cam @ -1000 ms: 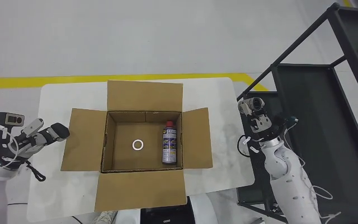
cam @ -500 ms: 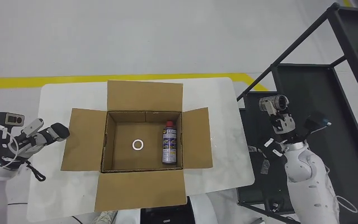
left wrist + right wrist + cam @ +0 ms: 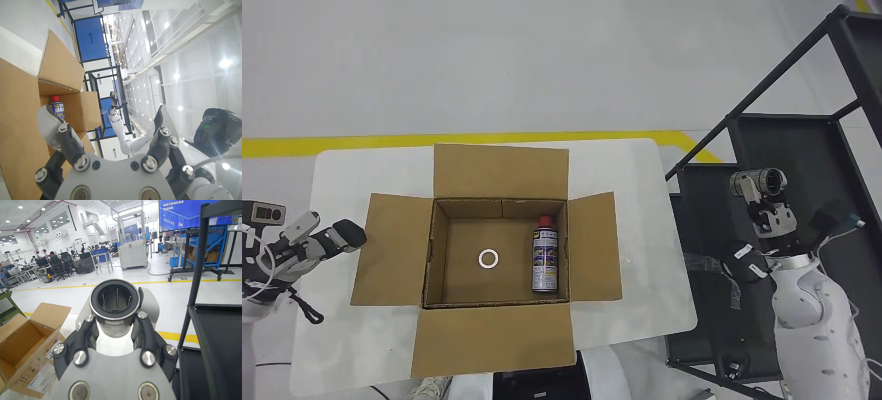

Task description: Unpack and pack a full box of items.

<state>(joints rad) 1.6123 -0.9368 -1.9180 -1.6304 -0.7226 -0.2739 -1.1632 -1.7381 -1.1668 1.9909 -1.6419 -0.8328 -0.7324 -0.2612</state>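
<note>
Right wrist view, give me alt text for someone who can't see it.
The right gripper holds a hollow metal cylinder in its jaws, open end toward the camera. An open box lies to one side, a black rack to the other.

The box [image 3: 500, 172] is opened, flaps spread; inside, a red-capped can [image 3: 545, 262] is laid along the right wall, a white ring [image 3: 489, 259] nearby. A metal cylinder [image 3: 113, 326] is clamped by the right gripper [image 3: 115, 307].
</note>
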